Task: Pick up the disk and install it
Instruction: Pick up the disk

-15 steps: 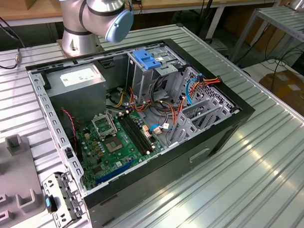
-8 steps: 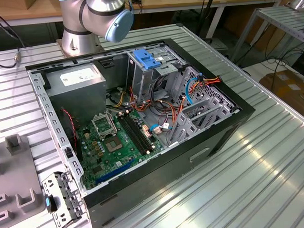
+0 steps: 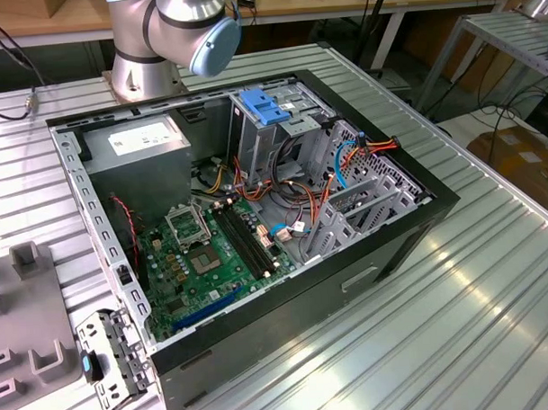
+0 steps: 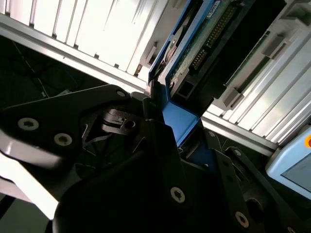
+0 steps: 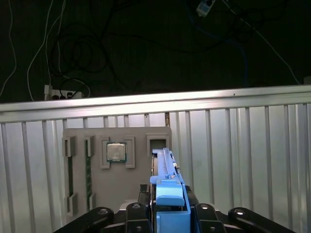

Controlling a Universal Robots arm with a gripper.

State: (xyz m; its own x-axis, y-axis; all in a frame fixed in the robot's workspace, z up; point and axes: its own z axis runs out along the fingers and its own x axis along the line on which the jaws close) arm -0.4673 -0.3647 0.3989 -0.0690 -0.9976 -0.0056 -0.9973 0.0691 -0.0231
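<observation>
Presently held: the disk [image 5: 164, 167], seen edge-on in the first wrist view with its blue side rail running away from the camera. The second wrist view shows its green circuit board and connector face.
End effector: the end effector [image 5: 170, 212] is clenched on the disk, with one black finger on each side of the blue rail.
Where the disk is: over the grey fixture tray [image 5: 116, 194] on the ribbed counter [image 5: 252, 160]. Its far end lines up with an empty pocket of the tray, and I cannot tell whether it is clear of that pocket.
Tray neighbour: a processor chip [image 5: 116, 151] sits in its own recess, just beside that pocket.
Case: the open computer case [image 3: 287, 326] lies right beside the tray in the exterior view. It has a drive cage [image 3: 254, 147] under a blue latch [image 3: 263, 108], and loose cables [image 3: 344, 157] lie near the cage.
Step in hand: by my judgement the pick, with the grip made and the install not yet done.
Doing it well: keep the clamp square on the rails so the disk cannot pivot. Move it along its own plane so a rail does not drag on the pocket wall. Grip firmly but without crushing, bearing on the rails and not on the circuit board.
Risk: a tilted disk could scrape a rail or nudge the tray.
</observation>
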